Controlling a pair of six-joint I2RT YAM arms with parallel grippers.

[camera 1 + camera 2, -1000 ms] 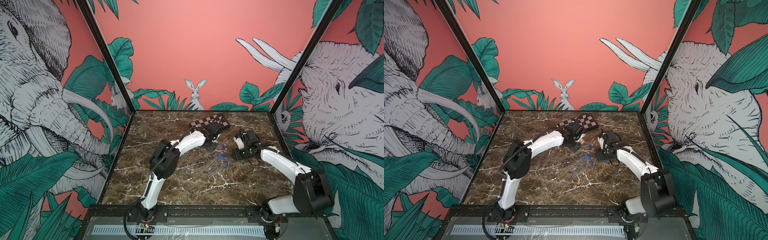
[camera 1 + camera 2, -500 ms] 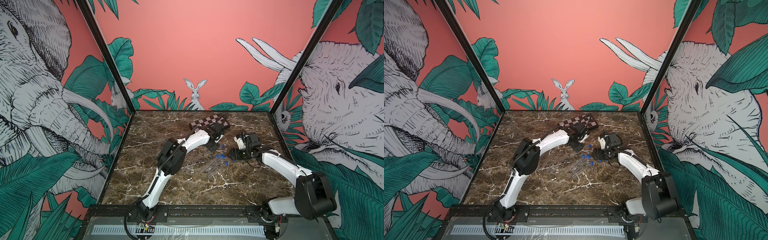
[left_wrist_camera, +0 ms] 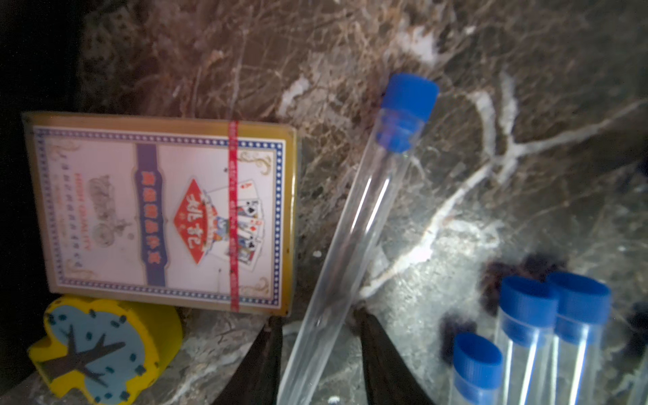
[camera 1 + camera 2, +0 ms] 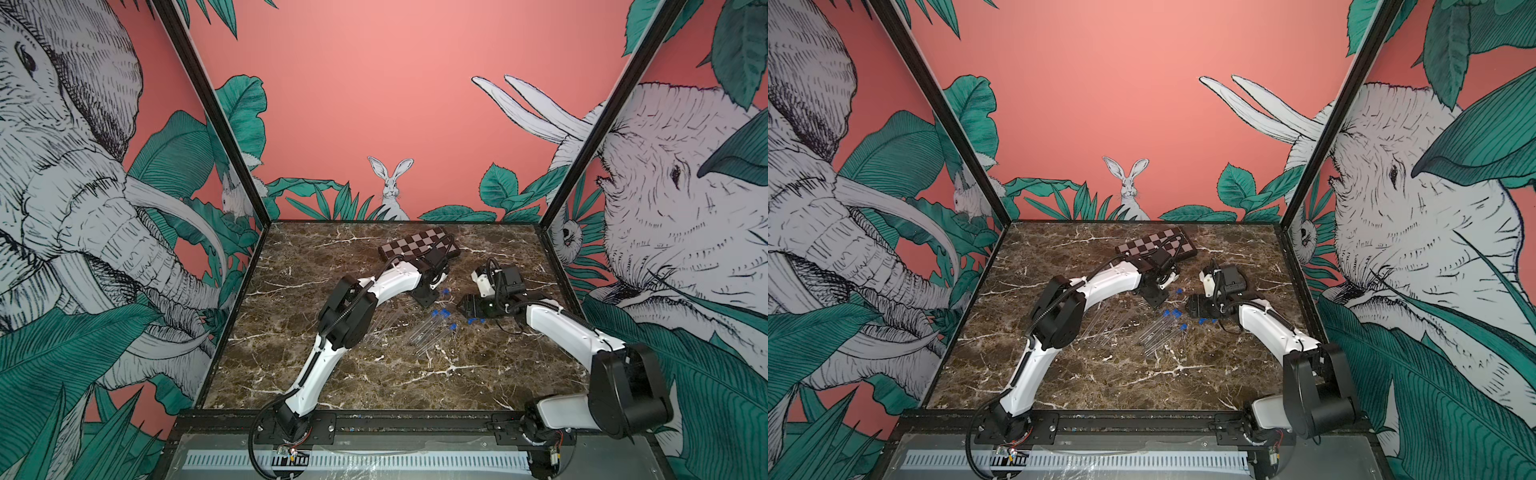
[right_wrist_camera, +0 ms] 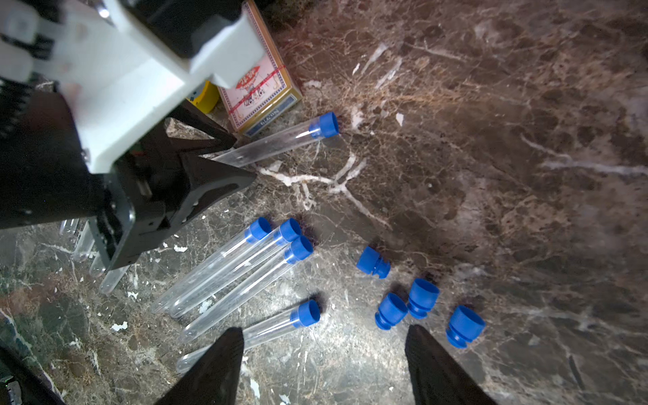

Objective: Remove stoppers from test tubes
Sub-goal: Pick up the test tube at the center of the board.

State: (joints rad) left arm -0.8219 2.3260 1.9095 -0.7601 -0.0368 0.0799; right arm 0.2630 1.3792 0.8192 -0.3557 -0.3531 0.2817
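My left gripper (image 3: 319,322) straddles a capped test tube (image 3: 354,224).
Its jaws stand apart, not yet gripping; my right gripper (image 5: 324,336) is spread wide, empty, near four loose stoppers (image 5: 389,310).

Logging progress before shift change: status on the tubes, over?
Left gripper: jaws astride a capped tube, grip unclear. Right gripper: jaws open, empty. Four stoppers loose, five tubes capped. Card box beside that tube.

Right jaws wide, left jaws narrower
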